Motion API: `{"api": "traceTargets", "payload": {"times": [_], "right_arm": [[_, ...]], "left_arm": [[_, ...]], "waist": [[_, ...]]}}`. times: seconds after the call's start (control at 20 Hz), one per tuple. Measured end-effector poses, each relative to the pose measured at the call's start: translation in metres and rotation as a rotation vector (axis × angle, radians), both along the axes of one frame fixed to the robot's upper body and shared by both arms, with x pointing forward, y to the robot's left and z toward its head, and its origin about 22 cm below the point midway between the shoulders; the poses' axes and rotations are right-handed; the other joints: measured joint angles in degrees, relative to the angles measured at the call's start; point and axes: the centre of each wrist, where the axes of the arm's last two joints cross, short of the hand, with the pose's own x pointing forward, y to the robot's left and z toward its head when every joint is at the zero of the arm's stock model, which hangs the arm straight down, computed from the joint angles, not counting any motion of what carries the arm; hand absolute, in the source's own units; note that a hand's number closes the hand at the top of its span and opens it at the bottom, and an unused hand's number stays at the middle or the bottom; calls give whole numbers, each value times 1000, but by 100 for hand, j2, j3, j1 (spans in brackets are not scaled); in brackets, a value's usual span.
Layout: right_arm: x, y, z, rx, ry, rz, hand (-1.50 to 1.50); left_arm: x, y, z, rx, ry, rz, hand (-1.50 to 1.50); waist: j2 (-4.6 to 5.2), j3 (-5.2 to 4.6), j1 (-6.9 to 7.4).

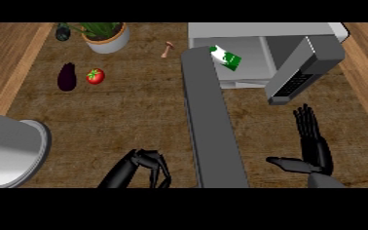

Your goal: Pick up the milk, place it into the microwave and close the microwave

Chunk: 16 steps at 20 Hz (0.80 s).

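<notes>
The green and white milk carton (226,58) lies tilted inside the open microwave (259,30) at the back right, near the cavity's left side. No hand touches it. The microwave's grey door (208,122) stands swung wide open, reaching from the cavity's left edge toward me. The keypad panel (298,78) is on the cavity's right. My right hand (316,153) is open, fingers straight, on the right of the door and in front of the keypad panel. My left hand (147,168) sits low on the left of the door, fingers curled, holding nothing.
A potted plant (108,39) stands at the back left with a dark object (63,32) beside it. An eggplant (67,76) and a tomato (95,76) lie left of centre. A small mushroom (167,49) is near the microwave. A grey round plate (18,151) fills the left edge.
</notes>
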Motion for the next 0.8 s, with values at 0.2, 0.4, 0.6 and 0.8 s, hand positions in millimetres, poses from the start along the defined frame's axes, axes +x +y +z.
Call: {"api": "traceTargets", "payload": {"times": [0.2, 0.4, 0.6, 0.8], "right_arm": [[-19, -12, 10, 6, -34, -4, -150], [-32, -24, 34, 19, -66, 3, -150], [-48, -28, 57, 41, -97, 36, -150], [-53, -30, 82, 64, -129, 87, -150]], "left_arm": [[1, -21, -10, 39, 28, -83, 150], [6, -50, -19, 35, 33, -138, 150], [17, -78, -28, 50, 32, -170, 150], [22, -106, -33, 61, 26, -192, 150]], "waist": [[6, -2, 1], [15, -1, 18], [31, -4, -17], [53, -6, -87]]}}
